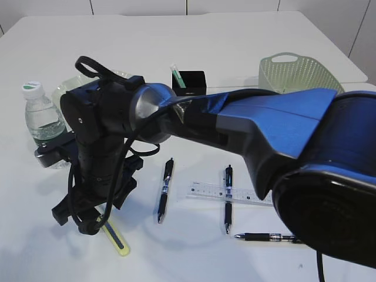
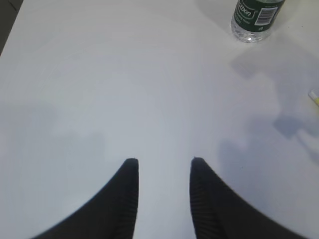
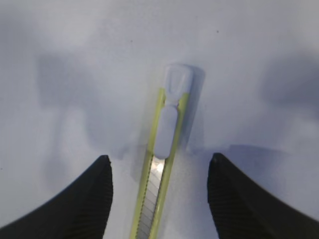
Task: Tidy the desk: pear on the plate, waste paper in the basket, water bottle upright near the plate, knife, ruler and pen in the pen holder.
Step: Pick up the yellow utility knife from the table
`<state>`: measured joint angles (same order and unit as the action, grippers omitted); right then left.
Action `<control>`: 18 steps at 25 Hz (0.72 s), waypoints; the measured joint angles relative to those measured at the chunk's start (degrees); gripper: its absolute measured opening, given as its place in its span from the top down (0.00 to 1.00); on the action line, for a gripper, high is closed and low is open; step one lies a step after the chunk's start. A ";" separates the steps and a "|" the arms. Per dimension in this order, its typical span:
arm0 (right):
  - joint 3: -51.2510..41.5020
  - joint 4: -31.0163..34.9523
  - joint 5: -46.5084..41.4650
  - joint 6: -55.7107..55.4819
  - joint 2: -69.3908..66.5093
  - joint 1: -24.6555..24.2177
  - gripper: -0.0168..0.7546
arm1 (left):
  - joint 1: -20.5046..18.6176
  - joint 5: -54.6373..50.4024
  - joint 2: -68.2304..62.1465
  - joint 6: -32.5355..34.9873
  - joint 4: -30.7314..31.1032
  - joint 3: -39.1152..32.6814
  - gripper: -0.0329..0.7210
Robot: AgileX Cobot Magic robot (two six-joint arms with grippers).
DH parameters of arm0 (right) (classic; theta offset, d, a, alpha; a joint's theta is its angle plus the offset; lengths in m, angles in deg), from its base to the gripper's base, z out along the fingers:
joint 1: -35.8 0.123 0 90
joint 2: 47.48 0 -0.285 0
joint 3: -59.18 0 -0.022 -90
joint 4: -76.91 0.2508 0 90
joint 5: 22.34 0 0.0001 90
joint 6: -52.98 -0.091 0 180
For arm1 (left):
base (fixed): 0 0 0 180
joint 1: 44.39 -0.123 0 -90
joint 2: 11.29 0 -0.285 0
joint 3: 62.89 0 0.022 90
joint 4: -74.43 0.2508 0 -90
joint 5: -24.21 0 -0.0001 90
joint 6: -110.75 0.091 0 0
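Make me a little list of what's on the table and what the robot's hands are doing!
Right tool: open, either side of the knife, not gripping it
Left tool: open, nothing between it
Knife: flat on the table
Water bottle: upright
Pens: three lying loose
Ruler: flat, under the middle pen
Pen holder: black, at the back
Basket: back right

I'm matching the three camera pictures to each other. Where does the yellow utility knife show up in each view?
Exterior view: the knife lies on the table at lower left, just under the right arm's wrist.
Left wrist view: only a yellow-white tip at the right edge, probably the knife.
Right wrist view: the knife lies centre, between the open fingers.
Shared landmark: the water bottle appears in the exterior and left wrist views.
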<state>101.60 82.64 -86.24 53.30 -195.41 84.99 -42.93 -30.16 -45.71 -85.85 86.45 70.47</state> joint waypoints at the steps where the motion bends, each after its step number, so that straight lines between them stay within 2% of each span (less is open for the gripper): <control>1: 0.00 0.00 0.00 0.00 -0.05 0.00 0.36 | 0.00 0.00 0.00 0.00 0.00 0.00 0.64; 18: 0.60 0.00 -0.17 0.00 -0.99 0.00 0.36 | 0.00 -0.09 0.00 0.00 0.00 0.00 0.64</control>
<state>102.20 82.64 -86.41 53.30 -196.39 84.99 -42.93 -30.25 -45.71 -85.85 86.45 70.47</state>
